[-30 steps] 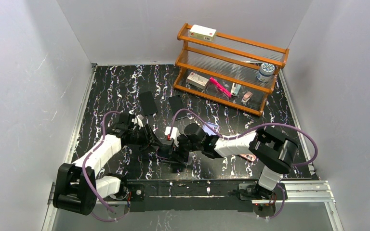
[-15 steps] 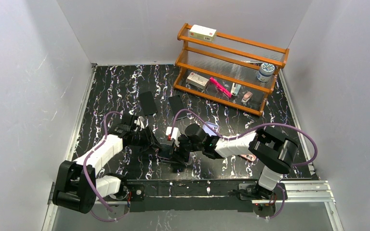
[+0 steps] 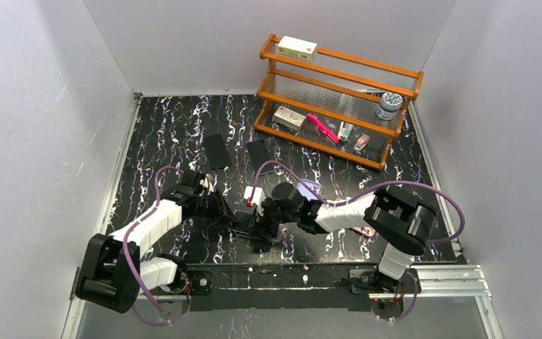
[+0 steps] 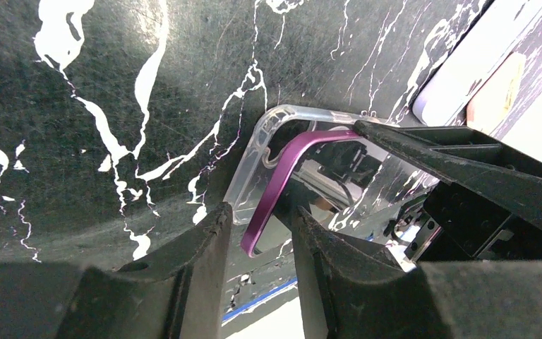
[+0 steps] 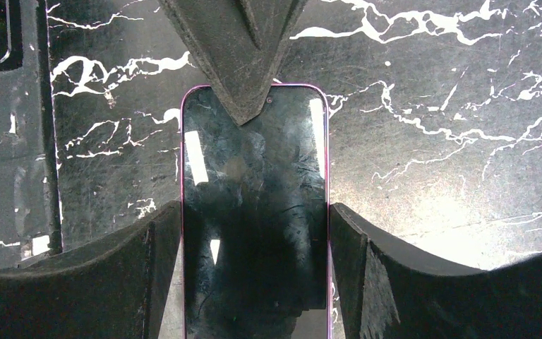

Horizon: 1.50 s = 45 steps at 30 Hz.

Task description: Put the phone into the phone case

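The insertion step is in hand, near the middle of the table's point(image 3: 176, 134) near edge; the right gripper point(image 5: 255, 244) clamps the purple-rimmed black glass phone point(image 5: 254, 169) by its long sides, one corner seemingly tipped into the clear plastic phone case point(image 4: 256, 148); the left gripper point(image 4: 260, 215) stands narrow astride that corner, contact unclear; next, probably, pinning the case while pressing the phone flat.

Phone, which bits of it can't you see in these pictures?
Right wrist view: the phone runs off the bottom edge; a dark wedge covers its top middle.
Left wrist view: only its purple rim shows clearly; the right pincer covers much.
Top view: the left pincer and right pincer crowd over it.
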Available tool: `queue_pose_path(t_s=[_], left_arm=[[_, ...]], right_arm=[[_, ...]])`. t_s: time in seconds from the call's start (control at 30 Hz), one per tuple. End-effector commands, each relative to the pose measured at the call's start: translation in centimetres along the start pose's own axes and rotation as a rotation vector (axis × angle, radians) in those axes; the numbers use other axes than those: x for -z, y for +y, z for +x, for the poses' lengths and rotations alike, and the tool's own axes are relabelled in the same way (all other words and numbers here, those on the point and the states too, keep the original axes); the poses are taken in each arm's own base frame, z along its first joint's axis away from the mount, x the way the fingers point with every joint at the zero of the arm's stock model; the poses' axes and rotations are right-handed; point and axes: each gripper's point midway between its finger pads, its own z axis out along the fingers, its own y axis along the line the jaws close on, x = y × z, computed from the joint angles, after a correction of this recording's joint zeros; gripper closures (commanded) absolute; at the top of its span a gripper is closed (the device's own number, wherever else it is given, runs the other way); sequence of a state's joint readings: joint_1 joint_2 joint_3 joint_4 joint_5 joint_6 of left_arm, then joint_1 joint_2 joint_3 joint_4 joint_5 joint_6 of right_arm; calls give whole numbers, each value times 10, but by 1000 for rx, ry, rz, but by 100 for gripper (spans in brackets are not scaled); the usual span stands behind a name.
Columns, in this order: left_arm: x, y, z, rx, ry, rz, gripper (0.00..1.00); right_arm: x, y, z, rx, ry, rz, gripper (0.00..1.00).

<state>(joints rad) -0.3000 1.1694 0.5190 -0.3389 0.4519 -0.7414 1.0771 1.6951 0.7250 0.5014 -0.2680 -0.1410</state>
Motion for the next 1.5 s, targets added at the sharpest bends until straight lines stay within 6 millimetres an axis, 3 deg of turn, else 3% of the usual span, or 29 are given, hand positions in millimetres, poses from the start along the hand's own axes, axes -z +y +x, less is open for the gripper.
queue_pose_path(t_s=[0.0,0.23,0.6,0.8,0.9,1.03,1.13,1.23,1.33,1.47], left_arm=[[-3,4,6,7,15,-16,66],[-5,6,9,4,16,-31,67],[-5,6,9,17,4,-33,67],[-3,3,8,21,-6,-21,67],[0,-1,7,24,-16,-8,65],[2,-2,4,19,-34,-12,64],[3,-2,3,14,-42,-12,64],[5,-5,3,9,-45,3,64],[7,-8,4,6,-44,16,64],[6,-6,6,4,-30,7,66]], right_arm=[[4,-7,-29,22,-93,32,27],[3,-6,-28,1,-96,30,2],[22,-3,-57,-167,-178,61,1],[40,3,-62,-283,-211,76,2],[50,-7,-61,-424,-170,171,2],[72,-28,-43,-695,-72,404,4],[81,-21,-32,-837,-20,440,9],[83,-6,-21,-884,24,386,16],[86,-2,-4,-950,60,412,30],[81,4,9,-993,98,400,37]])
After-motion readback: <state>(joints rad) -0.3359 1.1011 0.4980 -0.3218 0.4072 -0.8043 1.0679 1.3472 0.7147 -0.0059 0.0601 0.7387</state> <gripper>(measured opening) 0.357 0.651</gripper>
